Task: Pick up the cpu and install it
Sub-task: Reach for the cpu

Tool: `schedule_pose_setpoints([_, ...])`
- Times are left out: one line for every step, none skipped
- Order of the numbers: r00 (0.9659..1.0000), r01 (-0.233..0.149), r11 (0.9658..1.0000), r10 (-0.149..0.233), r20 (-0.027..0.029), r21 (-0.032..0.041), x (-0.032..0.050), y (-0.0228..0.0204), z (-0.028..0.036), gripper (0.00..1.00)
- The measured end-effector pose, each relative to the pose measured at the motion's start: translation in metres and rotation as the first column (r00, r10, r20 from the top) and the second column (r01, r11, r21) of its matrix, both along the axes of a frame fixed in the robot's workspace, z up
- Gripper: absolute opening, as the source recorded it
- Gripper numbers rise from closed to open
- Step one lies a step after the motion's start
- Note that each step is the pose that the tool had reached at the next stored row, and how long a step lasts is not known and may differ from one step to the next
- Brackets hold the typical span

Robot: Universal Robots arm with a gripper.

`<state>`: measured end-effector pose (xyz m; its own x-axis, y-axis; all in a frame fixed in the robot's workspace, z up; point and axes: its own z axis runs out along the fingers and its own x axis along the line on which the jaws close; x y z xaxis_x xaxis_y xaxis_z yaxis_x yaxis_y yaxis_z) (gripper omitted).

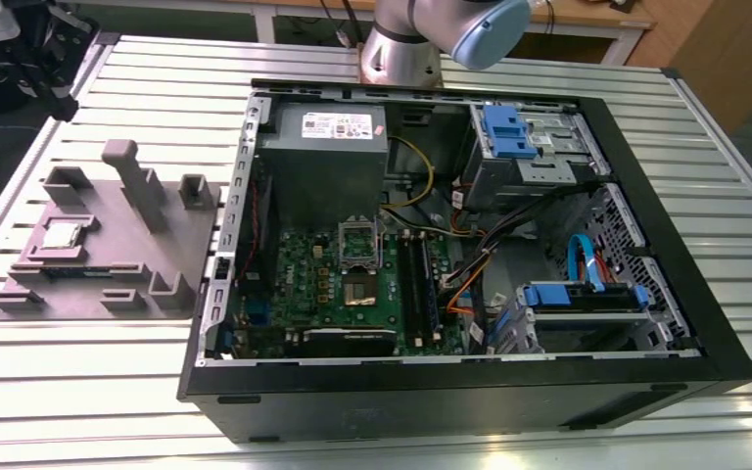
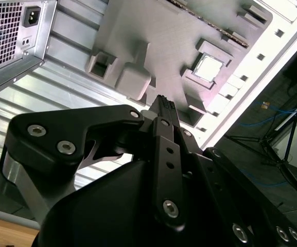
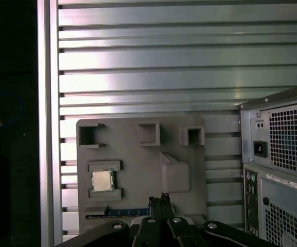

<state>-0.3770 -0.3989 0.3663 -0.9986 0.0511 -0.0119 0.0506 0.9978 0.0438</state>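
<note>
The cpu (image 1: 63,235) is a small silvery square chip lying flat in a recess of the grey fixture plate (image 1: 102,201), at the exterior view's left of the open computer case (image 1: 468,245). Both wrist views show the cpu (image 2: 208,68) (image 3: 102,180) from high above the plate. My gripper (image 3: 158,197) (image 2: 163,101) hangs well above the fixture, off to one side of the chip and not touching it. Its black fingertips are pressed together with nothing between them. The metal-framed socket (image 1: 356,240) on the green board inside the case stands open.
The fixture plate carries a tall post (image 1: 128,171) and several raised blocks, plus a memory stick (image 3: 120,212) along one edge. A grey power supply (image 1: 330,127), blue drive brackets (image 1: 507,132) and cables crowd the case. The arm's base (image 1: 409,49) stands behind the case on the slatted aluminium table (image 1: 89,392).
</note>
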Motion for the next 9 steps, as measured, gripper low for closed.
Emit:
schedule_pose_setpoints([1.0000, 0.000, 1.0000, 0.000, 0.0000, 0.0000, -0.0003, 0.0000, 0.0000, 0.10])
schedule_pose_setpoints([1.0000, 0.000, 1.0000, 0.000, -0.0001, -0.0001, -0.0006, 0.0000, 0.0000, 0.10])
schedule_pose_setpoints([1.0000, 0.000, 1.0000, 0.000, -0.0001, -0.0001, -0.0008, 0.0000, 0.0000, 0.10])
schedule_pose_setpoints([1.0000, 0.000, 1.0000, 0.000, -0.0001, -0.0001, -0.0009, 0.0000, 0.0000, 0.10])
schedule_pose_setpoints([1.0000, 0.000, 1.0000, 0.000, -0.0002, -0.0001, -0.0011, 0.0000, 0.0000, 0.10])
schedule_pose_setpoints([1.0000, 0.000, 1.0000, 0.000, -0.0002, -0.0001, -0.0014, 0.0000, -0.0001, 0.10])
schedule_pose_setpoints([1.0000, 0.000, 1.0000, 0.000, -0.0001, 0.0000, -0.0018, 0.0000, -0.0001, 0.10])
schedule_pose_setpoints([1.0000, 0.000, 1.0000, 0.000, -0.0003, -0.0001, -0.0022, 0.0000, -0.0001, 0.10])
schedule_pose_setpoints([1.0000, 0.000, 1.0000, 0.000, -0.0002, -0.0001, -0.0027, 0.0000, -0.0001, 0.10])
